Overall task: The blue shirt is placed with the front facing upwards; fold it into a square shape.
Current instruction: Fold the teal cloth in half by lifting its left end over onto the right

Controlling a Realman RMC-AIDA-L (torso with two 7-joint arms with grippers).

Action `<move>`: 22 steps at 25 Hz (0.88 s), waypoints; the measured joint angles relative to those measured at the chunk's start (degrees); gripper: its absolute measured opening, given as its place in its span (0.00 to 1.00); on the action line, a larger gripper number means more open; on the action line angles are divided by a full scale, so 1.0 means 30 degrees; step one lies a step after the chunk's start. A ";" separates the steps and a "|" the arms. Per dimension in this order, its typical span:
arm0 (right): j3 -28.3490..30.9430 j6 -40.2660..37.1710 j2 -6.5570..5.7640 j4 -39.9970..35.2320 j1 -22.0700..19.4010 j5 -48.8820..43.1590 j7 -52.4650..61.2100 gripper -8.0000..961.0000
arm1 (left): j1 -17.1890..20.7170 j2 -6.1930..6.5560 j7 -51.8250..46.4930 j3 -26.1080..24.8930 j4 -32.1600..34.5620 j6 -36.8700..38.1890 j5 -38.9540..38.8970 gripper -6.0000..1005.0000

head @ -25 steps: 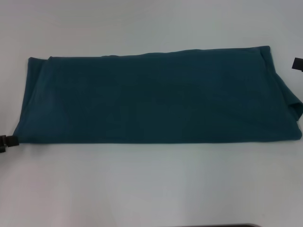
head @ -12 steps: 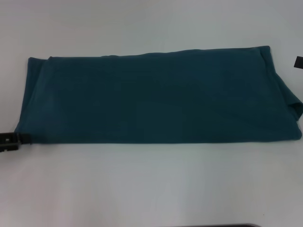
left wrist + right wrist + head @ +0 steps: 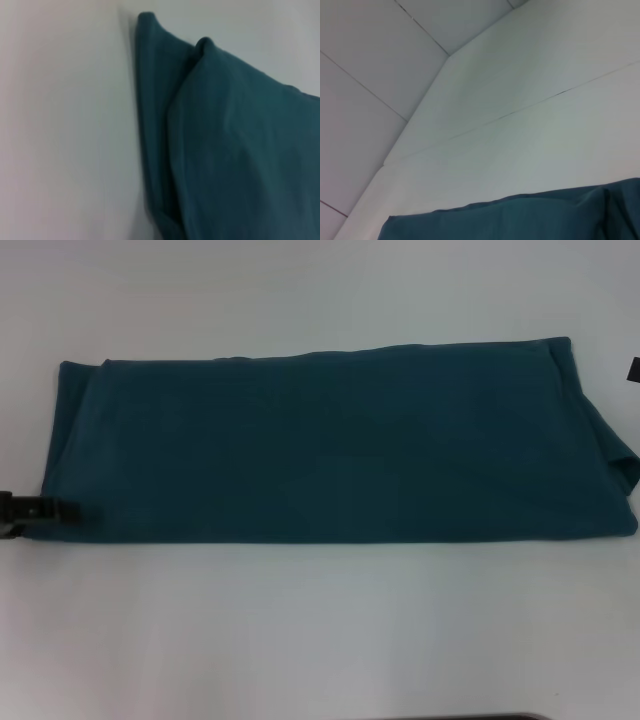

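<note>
We find the left gripper (image 3: 62, 511) at the blue shirt (image 3: 330, 445) band's near-left corner on the bench (image 3: 320, 630), likely to fold it across; jaw state indiscernible.

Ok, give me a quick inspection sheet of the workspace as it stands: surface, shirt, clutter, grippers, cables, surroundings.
Surface: white table, flat, with bare areas all around the cloth.
Job's things: blue shirt lies folded into a long band across the table, not yet a square; no lettering shows on top; layered edges at its left end in the left wrist view.
Clutter: nothing seen.
Grippers: left gripper low at the shirt's near left corner, tip over the cloth edge; right gripper only a sliver at the right edge of the head view, apart from the shirt.
Cables: nothing seen.
Surroundings: pale panelled wall behind the table.
</note>
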 joint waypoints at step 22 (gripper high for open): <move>0.0029 -0.0085 -0.0050 -0.0028 -0.0025 0.0000 0.0394 0.97 | -0.1214 0.0110 0.0064 0.0669 0.0422 -0.0227 -0.0141 0.69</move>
